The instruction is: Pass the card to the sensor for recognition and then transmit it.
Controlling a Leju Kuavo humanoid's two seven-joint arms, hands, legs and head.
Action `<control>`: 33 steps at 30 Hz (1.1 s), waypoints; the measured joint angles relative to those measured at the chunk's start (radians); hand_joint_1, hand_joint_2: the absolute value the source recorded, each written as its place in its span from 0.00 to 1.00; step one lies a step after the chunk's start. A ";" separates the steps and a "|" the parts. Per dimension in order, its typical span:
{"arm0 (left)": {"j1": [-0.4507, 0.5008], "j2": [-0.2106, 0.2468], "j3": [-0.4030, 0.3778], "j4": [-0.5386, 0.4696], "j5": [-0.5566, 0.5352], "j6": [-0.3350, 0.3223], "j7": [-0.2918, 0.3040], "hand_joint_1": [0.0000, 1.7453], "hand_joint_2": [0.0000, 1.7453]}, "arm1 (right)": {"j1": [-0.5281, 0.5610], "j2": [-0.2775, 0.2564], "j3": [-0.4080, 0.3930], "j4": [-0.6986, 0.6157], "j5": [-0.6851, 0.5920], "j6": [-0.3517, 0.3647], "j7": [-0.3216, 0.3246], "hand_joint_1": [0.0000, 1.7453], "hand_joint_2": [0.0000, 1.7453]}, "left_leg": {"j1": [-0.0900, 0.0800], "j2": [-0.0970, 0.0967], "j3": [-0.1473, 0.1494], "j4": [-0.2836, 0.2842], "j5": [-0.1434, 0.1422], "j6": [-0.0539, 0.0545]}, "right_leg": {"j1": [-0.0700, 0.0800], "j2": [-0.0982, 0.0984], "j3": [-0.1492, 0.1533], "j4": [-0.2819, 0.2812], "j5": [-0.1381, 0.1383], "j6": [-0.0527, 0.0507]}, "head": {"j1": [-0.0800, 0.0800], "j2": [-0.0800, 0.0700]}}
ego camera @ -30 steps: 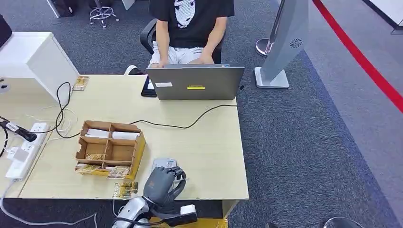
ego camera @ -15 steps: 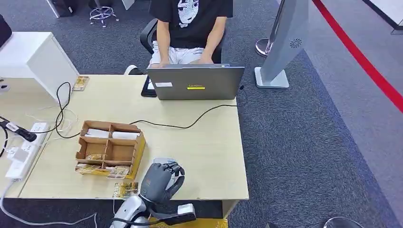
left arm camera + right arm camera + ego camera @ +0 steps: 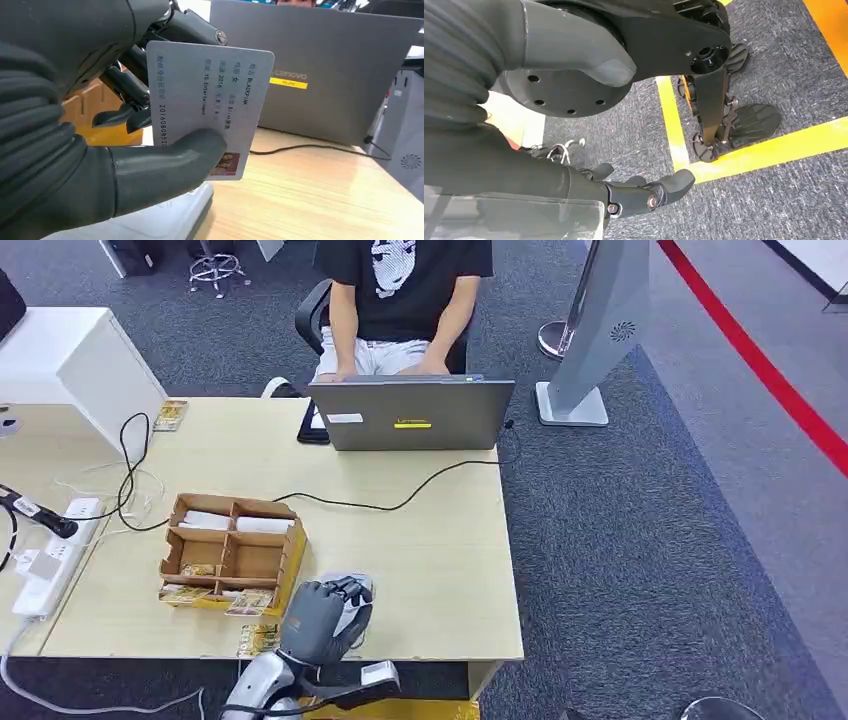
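The left hand point(image 3: 322, 618) grips the card point(image 3: 210, 107), its thick thumb point(image 3: 165, 167) pressed on the printed face and the darker fingers point(image 3: 125, 82) behind it. In the left wrist view the card stands roughly upright, light grey with lines of text and a small photo near the thumb tip. The hand hangs over the near edge of the counter point(image 3: 430, 560), above the sensor point(image 3: 352, 585), a pale flat reader that lies on the counter just under the hand; in the left wrist view its light casing point(image 3: 165, 220) shows below the thumb. Whether the card touches the sensor cannot be told.

Just beside the hand, toward the counter's left side, sits a cardboard divider box point(image 3: 232, 553) with several compartments holding white and yellowish packets. A small yellowish packet point(image 3: 258, 640) lies at the near edge next to the hand. A black cable point(image 3: 400, 502) runs across the counter to a grey laptop point(image 3: 412, 414) at the far edge, where a person point(image 3: 400, 300) in a black shirt sits. A white power strip point(image 3: 55, 550) lies along the left edge.

The right hand point(image 3: 644, 192) hangs over dark carpet with yellow floor lines point(image 3: 769, 147), fingers loosely curled and holding nothing.
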 joint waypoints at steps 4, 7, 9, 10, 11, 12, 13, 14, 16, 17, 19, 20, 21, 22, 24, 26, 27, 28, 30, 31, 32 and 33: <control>0.000 0.003 0.018 0.000 -0.008 0.000 0.011 1.00 1.00 | 0.000 0.000 0.000 0.000 0.000 0.000 -0.001 0.00 1.00 | 0.000 0.000 0.000 0.000 0.000 0.000 | 0.000 0.000 0.000 0.000 0.000 0.000 | 0.000 0.000; 0.000 0.007 0.034 0.003 -0.017 0.002 0.018 1.00 1.00 | 0.000 0.000 0.000 -0.001 0.001 0.000 -0.001 0.00 1.00 | 0.000 0.000 0.000 0.000 0.000 0.000 | 0.000 0.000 0.000 0.000 0.000 0.000 | 0.000 0.000; 0.000 0.010 0.035 0.005 -0.018 0.003 0.018 1.00 1.00 | 0.000 0.000 0.000 -0.001 0.001 0.000 -0.002 0.00 1.00 | 0.000 0.000 0.000 0.000 0.000 0.000 | 0.000 0.000 0.000 0.000 0.000 0.000 | 0.000 0.000; 0.000 0.010 0.036 0.006 -0.018 0.003 0.018 1.00 1.00 | 0.000 0.000 0.000 -0.001 0.001 0.000 -0.002 0.00 1.00 | 0.000 0.000 0.000 0.000 0.000 0.000 | 0.000 0.000 0.000 0.000 0.000 0.000 | 0.000 0.000; 0.000 0.010 0.037 0.007 -0.018 0.003 0.018 1.00 1.00 | 0.000 0.000 0.000 -0.001 0.001 0.000 -0.002 0.00 1.00 | 0.000 0.000 0.000 0.000 0.000 0.000 | 0.000 0.000 0.000 0.000 0.000 0.000 | 0.000 0.000; 0.000 0.010 0.038 0.007 -0.018 0.003 0.018 1.00 1.00 | 0.000 0.000 0.000 -0.001 0.002 0.000 -0.002 0.00 1.00 | 0.000 0.000 0.000 0.000 0.000 0.000 | 0.000 0.000 0.000 0.000 0.000 0.000 | 0.000 0.000; 0.000 0.010 0.040 0.007 -0.018 0.003 0.018 1.00 1.00 | 0.000 0.000 0.000 -0.001 0.001 0.000 -0.002 0.00 1.00 | 0.000 0.000 0.000 0.000 0.000 0.000 | 0.000 0.000 0.000 0.000 0.000 0.000 | 0.000 0.000; 0.000 0.010 0.042 0.007 -0.018 0.003 0.018 1.00 1.00 | 0.000 0.000 0.000 -0.001 0.001 0.000 -0.002 0.00 1.00 | 0.000 0.000 0.000 0.000 0.000 0.000 | 0.000 0.000 0.000 0.000 0.000 0.000 | 0.000 0.000; 0.000 0.010 0.047 0.007 -0.018 0.003 0.018 1.00 1.00 | 0.000 0.000 0.000 -0.001 0.002 0.000 -0.002 0.00 1.00 | 0.000 0.000 0.000 0.000 0.000 0.000 | 0.000 0.000 0.000 0.000 0.000 0.000 | 0.000 0.000; 0.000 0.010 0.050 0.009 -0.021 0.003 0.019 1.00 1.00 | 0.000 0.000 0.000 -0.001 0.002 0.000 -0.002 0.00 1.00 | 0.000 0.000 0.000 0.000 0.000 0.000 | 0.000 0.000 0.000 0.000 0.000 0.000 | 0.000 0.000; -0.001 0.010 0.053 0.019 -0.025 0.007 0.021 1.00 1.00 | 0.000 0.000 0.000 -0.001 0.002 0.000 -0.002 0.00 1.00 | 0.000 0.000 0.000 0.000 0.000 0.000 | 0.000 0.000 0.000 0.000 0.000 0.000 | 0.000 0.000; -0.001 0.010 0.054 0.026 -0.027 0.012 0.022 1.00 1.00 | 0.000 0.000 0.000 -0.001 0.002 0.000 -0.003 0.00 1.00 | 0.000 0.000 0.000 0.000 0.000 0.000 | 0.000 0.000 0.000 0.000 0.000 0.000 | 0.000 0.000; -0.001 0.011 0.055 0.032 -0.028 0.017 0.023 1.00 1.00 | 0.000 0.000 0.000 -0.001 0.002 0.001 -0.004 0.00 1.00 | 0.000 0.000 0.000 0.000 0.000 0.000 | 0.000 0.000 0.000 0.000 0.000 0.000 | 0.000 0.000; -0.001 0.011 0.056 0.039 -0.029 0.021 0.024 1.00 1.00 | 0.000 0.000 0.000 -0.001 0.002 0.002 -0.005 0.00 1.00 | 0.000 0.000 0.000 0.000 0.000 0.000 | 0.000 0.000 0.000 0.000 0.000 0.000 | 0.000 0.000; -0.002 0.013 0.058 0.053 -0.029 0.027 0.024 1.00 1.00 | 0.000 0.000 0.000 -0.001 0.003 0.002 -0.006 0.00 1.00 | 0.000 0.000 0.000 0.000 0.000 0.000 | 0.000 0.000 0.000 0.000 0.000 0.000 | 0.000 0.000; -0.003 0.014 0.058 0.067 -0.031 0.028 0.023 1.00 1.00 | 0.000 0.000 0.000 -0.001 0.003 0.002 -0.007 0.00 1.00 | 0.000 0.000 0.000 0.000 0.000 0.000 | 0.000 0.000 0.000 0.000 0.000 0.000 | 0.000 0.000; -0.003 0.015 0.059 0.074 -0.031 0.028 0.023 1.00 1.00 | 0.000 0.000 0.000 -0.001 0.003 0.002 -0.007 0.00 1.00 | 0.000 0.000 0.000 0.000 0.000 0.000 | 0.000 0.000 0.000 0.000 0.000 0.000 | 0.000 0.000; -0.003 0.015 0.059 0.080 -0.032 0.029 0.022 1.00 1.00 | 0.000 0.000 0.000 -0.001 0.003 0.002 -0.007 0.00 1.00 | 0.000 0.000 0.000 0.000 0.000 0.000 | 0.000 0.000 0.000 0.000 0.000 0.000 | 0.000 0.000; -0.005 0.014 0.059 0.095 -0.034 0.031 0.018 1.00 1.00 | 0.000 0.000 0.000 -0.001 0.003 0.002 -0.007 0.00 1.00 | 0.000 0.000 0.000 0.000 0.000 0.000 | 0.000 0.000 0.000 0.000 0.000 0.000 | 0.000 0.000; -0.008 0.014 0.059 0.100 -0.035 0.033 0.016 1.00 1.00 | 0.000 0.000 0.000 -0.001 0.003 0.002 -0.007 0.00 1.00 | 0.000 0.000 0.000 0.000 0.000 0.000 | 0.000 0.000 0.000 0.000 0.000 0.000 | 0.000 0.000; -0.011 0.014 0.059 0.107 -0.035 0.036 0.012 1.00 1.00 | 0.000 0.000 0.000 -0.001 0.004 0.002 -0.007 0.00 1.00 | 0.000 0.000 0.000 0.000 0.000 0.000 | 0.000 0.000 0.000 0.000 0.000 0.000 | 0.000 0.000; -0.016 0.014 0.059 0.113 -0.036 0.038 0.011 1.00 1.00 | -0.001 0.000 0.000 -0.001 0.004 0.002 -0.007 0.00 1.00 | 0.000 0.000 0.000 0.000 0.000 0.000 | 0.000 0.000 0.000 0.000 0.000 0.000 | 0.000 0.000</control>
